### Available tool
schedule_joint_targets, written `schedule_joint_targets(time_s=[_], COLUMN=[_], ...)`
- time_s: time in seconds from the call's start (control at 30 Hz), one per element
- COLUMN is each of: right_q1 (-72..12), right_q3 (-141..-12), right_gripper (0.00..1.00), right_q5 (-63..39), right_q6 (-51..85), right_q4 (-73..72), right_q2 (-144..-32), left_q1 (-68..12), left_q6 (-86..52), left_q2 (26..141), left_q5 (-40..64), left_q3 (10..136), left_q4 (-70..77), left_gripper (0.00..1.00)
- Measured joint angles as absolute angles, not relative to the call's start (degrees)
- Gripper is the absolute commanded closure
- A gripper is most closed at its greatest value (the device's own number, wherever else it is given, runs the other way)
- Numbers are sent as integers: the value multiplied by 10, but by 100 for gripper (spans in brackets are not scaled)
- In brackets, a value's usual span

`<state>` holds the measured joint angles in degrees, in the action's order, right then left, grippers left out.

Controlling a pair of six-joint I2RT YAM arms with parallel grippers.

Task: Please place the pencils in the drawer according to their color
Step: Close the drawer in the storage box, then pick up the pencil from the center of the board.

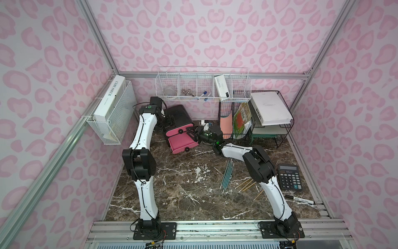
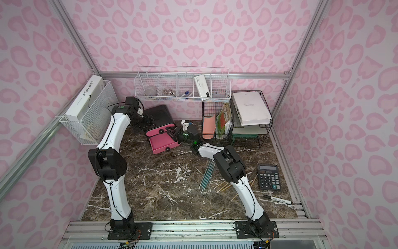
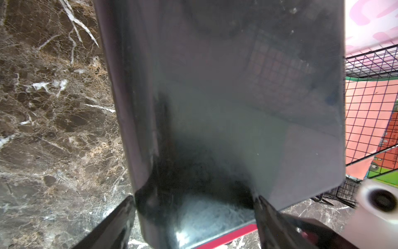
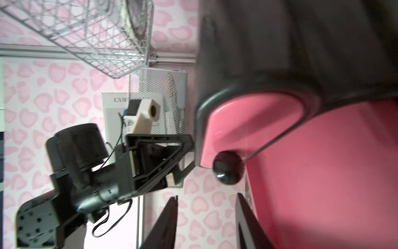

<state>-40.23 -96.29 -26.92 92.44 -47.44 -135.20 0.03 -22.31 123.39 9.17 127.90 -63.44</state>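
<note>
**Spotter:** Just ahead of your right gripper (image 4: 206, 196) sits the black knob (image 4: 229, 167) of a pink drawer front (image 4: 247, 125). Your jaws are parted, with nothing between them!

**Caller:** And your left gripper (image 3: 193, 200)?

**Spotter:** It's open over the black body of the drawer unit (image 1: 178, 114).

**Caller:** Where are the pencils?

**Spotter:** Well behind your right gripper, down by that arm's elbow. The teal pencils (image 1: 227, 175) lie on the bench (image 1: 183, 194), with the yellow pencils (image 1: 247, 185) just beside them. Both are well apart from either gripper.

bright even light, blurry wrist cams
</note>
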Motion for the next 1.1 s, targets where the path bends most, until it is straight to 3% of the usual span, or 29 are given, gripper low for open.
schedule_joint_targets(time_s=[0.13, 0.33, 0.8, 1.1], right_q1=[-400, -392, -369, -340], right_q3=[-905, -806, -649, -628], right_gripper=[31, 23, 14, 9], right_q5=[-276, -288, -297, -264], right_q6=[916, 897, 800, 647], right_q4=[-491, -503, -411, -219], right_q2=[-1305, -1228, -1110, -1005], left_q1=[0, -1, 0, -32], left_q6=[-222, -210, -175, -163], left_q2=[1231, 1223, 1133, 1051], left_q5=[93, 81, 53, 109], left_q3=[1279, 1279, 1275, 1190], left_q4=[-639, -662, -644, -606], left_gripper=[15, 14, 6, 2])
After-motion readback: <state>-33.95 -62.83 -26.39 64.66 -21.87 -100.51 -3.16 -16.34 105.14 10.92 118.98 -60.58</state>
